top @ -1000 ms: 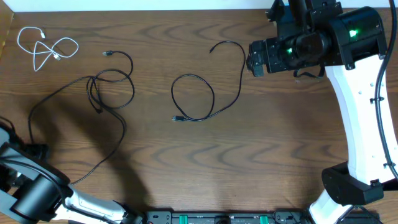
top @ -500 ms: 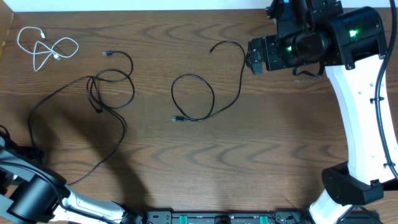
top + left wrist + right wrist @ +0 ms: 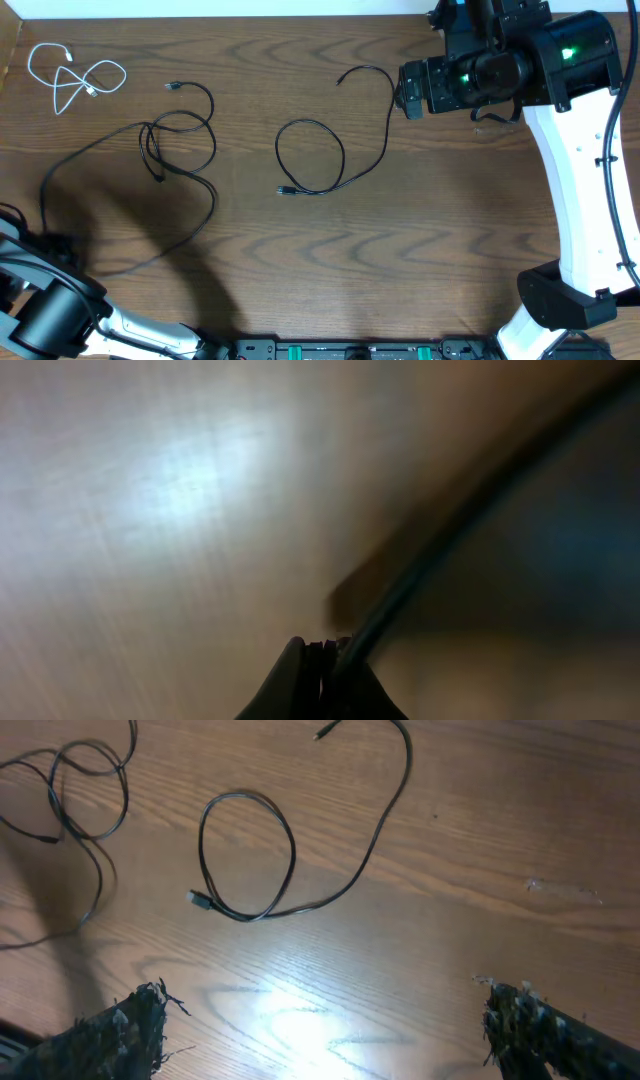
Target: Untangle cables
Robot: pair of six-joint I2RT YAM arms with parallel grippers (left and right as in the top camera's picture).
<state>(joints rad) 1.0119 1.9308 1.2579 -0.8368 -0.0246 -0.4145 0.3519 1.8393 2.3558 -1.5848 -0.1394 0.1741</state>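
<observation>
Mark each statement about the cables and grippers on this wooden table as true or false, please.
1. The short white cable lies apart from both black ones. True.
2. The right gripper holds the looped black cable. False: it is open and empty; that cable lies on the wooden table.
3. The left gripper is shut on the long tangled black cable. True.
4. The two black cables cross each other. False: they lie apart.
</observation>
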